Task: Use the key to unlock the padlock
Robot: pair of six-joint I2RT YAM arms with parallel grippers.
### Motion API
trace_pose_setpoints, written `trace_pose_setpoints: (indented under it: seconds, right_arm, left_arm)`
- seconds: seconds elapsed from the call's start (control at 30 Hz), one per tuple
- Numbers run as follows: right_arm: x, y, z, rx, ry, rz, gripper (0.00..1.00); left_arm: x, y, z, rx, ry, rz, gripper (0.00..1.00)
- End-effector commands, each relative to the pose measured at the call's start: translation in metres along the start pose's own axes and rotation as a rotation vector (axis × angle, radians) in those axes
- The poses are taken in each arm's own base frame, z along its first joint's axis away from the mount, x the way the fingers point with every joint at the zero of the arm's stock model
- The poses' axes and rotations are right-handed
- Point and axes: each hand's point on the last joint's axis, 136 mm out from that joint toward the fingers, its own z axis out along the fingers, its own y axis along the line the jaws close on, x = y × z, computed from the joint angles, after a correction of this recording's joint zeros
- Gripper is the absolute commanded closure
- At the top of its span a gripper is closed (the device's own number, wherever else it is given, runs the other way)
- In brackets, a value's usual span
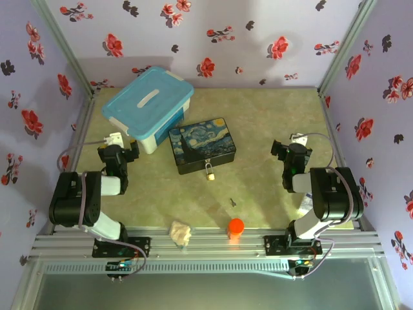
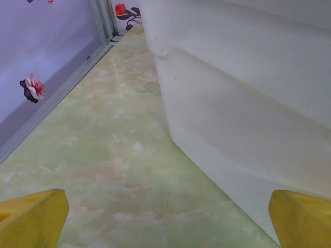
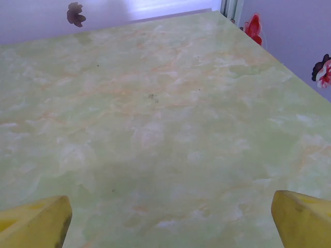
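The left gripper (image 2: 166, 219) and right gripper (image 3: 170, 219) are held wide apart, empty. The padlock (image 1: 210, 170) is hung at the near face of the painted box (image 1: 201, 143). The key (image 1: 233, 203), laid nearer, could be skidded away, being slim.

Bright, even light; slightly soft focus.

Green marbled table (image 1: 271, 116) carries bin (image 1: 147, 106), box (image 1: 201, 145), key (image 1: 233, 202).

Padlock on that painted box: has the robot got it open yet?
Nothing looks done: the padlock hangs at the front of the box. Nothing is in hand: left gripper and right gripper are open, empty. The key lies on the table, untouched. Left: grasp it, insert, turn.
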Motion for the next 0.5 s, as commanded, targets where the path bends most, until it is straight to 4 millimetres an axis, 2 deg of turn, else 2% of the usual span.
trace_pose_setpoints:
  seconds: [0.0,0.47]
  right_arm:
    - [-0.0101,0.0018,0.0010,-0.014,-0.026,-0.008,0.01]
    - [-0.0092,0.0054,0.0014,-0.035,-0.019,-0.016,0.01]
  left_arm:
    - [-0.0044,-0.0023,0.0018,0.010,-0.016,0.022,0.00]
    - [-0.0040,-0.0024,0.0020,0.011,-0.015,0.022,0.00]
